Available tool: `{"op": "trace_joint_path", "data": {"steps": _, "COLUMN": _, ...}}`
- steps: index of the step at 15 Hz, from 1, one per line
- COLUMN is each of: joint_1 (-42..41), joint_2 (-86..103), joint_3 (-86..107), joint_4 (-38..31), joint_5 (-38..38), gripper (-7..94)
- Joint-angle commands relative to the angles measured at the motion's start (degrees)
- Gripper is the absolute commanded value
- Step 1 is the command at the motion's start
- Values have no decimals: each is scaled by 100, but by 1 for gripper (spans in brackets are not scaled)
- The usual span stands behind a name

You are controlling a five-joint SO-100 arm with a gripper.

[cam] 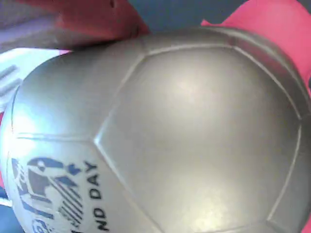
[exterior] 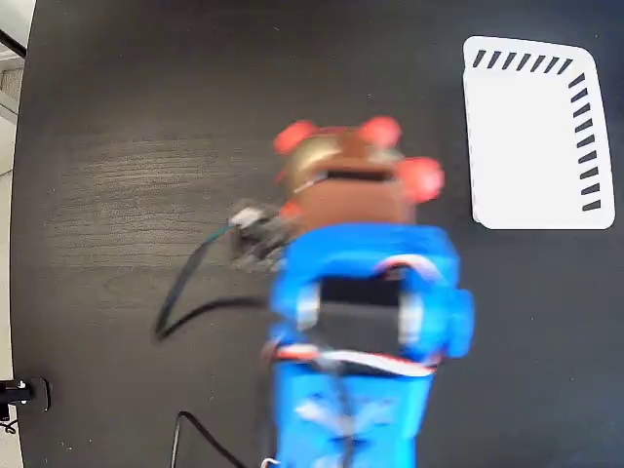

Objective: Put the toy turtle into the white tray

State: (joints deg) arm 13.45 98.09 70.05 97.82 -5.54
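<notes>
The toy turtle (exterior: 341, 156) sits at the blue arm's (exterior: 366, 322) tip, left of the white tray (exterior: 531, 146) and clear of it, over the dark tabletop (exterior: 127, 146). Motion blur hides which way it points; red limbs poke out above and toward the tray. The fingers clasp it. The wrist view alone shows the grey-gold shell (cam: 184, 136) filling the frame, with a dark printed mark (cam: 53, 194). Black cables (exterior: 190, 292) trail farther left of the tray.
</notes>
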Motion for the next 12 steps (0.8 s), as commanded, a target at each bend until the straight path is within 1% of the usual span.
{"op": "trace_joint_path", "data": {"steps": 1, "joint_1": 606, "joint_2": -431, "joint_3": -1028, "joint_4": 53, "joint_5": 141, "gripper": 0}}
{"op": "trace_joint_path", "data": {"steps": 4, "joint_1": 1151, "joint_2": -1521, "joint_3": -2338, "joint_4": 53, "joint_5": 606, "gripper": 0}}
{"op": "trace_joint_path", "data": {"steps": 8, "joint_1": 1626, "joint_2": -2646, "joint_3": -3463, "joint_4": -18, "joint_5": 861, "gripper": 0}}
{"op": "trace_joint_path", "data": {"steps": 12, "joint_1": 2232, "joint_2": -3894, "joint_3": -4852, "joint_4": 62, "joint_5": 1336, "gripper": 0}}
